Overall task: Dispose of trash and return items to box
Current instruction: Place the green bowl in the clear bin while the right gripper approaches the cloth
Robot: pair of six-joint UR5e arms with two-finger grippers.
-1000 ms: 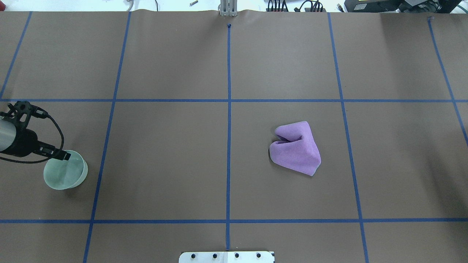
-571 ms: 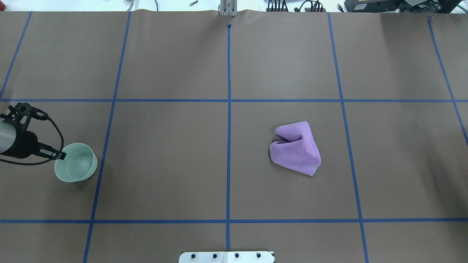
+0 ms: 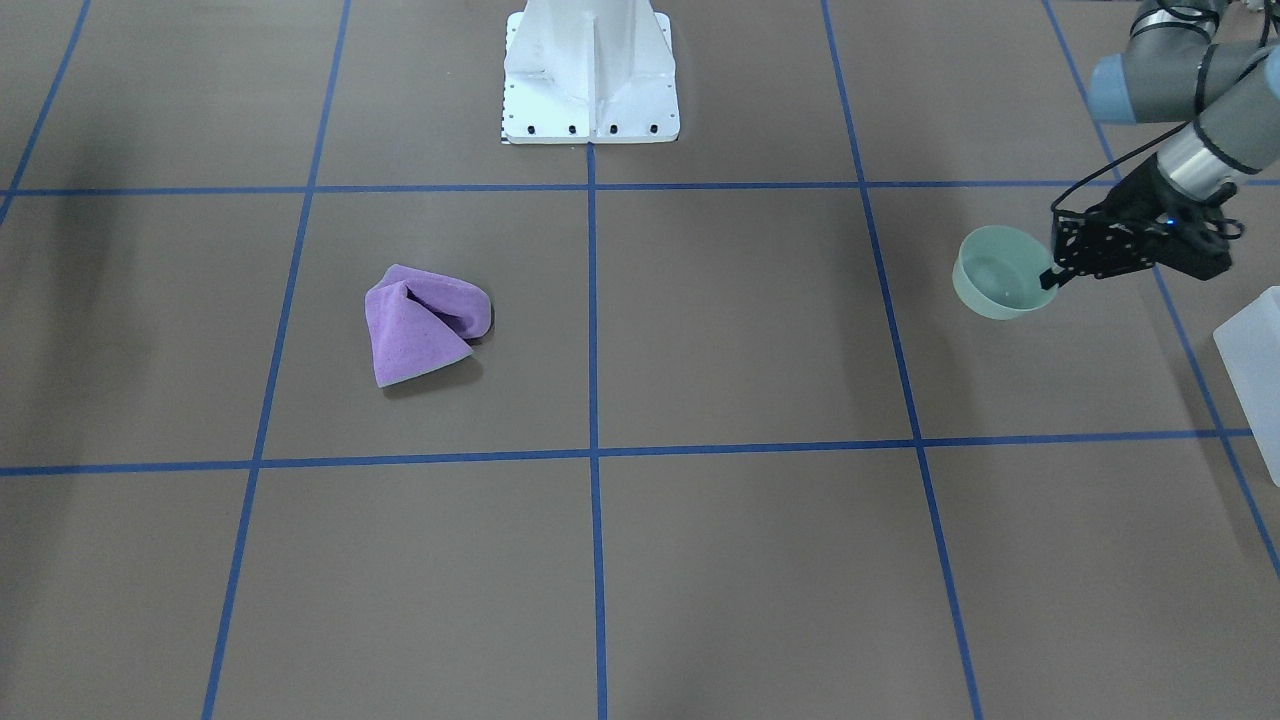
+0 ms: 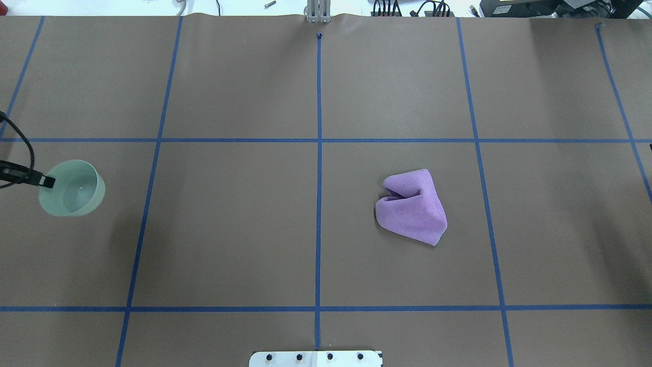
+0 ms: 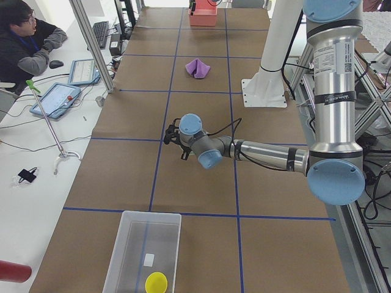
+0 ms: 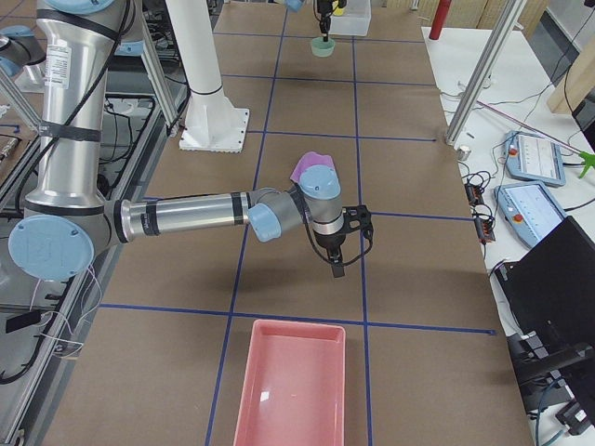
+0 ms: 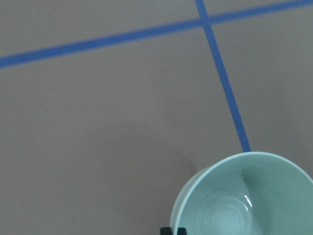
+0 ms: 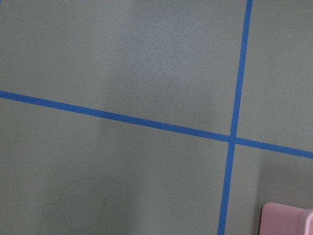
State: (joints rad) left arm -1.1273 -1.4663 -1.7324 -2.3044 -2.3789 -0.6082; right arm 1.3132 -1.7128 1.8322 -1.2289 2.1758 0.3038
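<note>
My left gripper (image 4: 48, 182) is shut on the rim of the pale mint-green bowl (image 4: 71, 187) and holds it above the table at the far left. In the front-facing view the gripper (image 3: 1048, 278) pinches the bowl (image 3: 1000, 272) on its side towards the box (image 3: 1255, 370). The bowl fills the lower right of the left wrist view (image 7: 244, 196). The frosted box (image 5: 146, 250) holds the yellow cup (image 5: 156, 282). My right gripper (image 6: 339, 260) hangs over bare table near the pink tray; I cannot tell whether it is open.
A crumpled purple cloth (image 4: 412, 209) lies right of the table's centre line in the overhead view, left of it in the front-facing view (image 3: 425, 325). A pink tray (image 6: 290, 390) stands at the table's right end. The white robot base (image 3: 590, 70) is at the near edge. An operator (image 5: 24, 36) sits beside the table.
My left gripper has carried the bowl to the left and away from the robot. The arm has mostly left the overhead view. The purple cloth has not moved.
</note>
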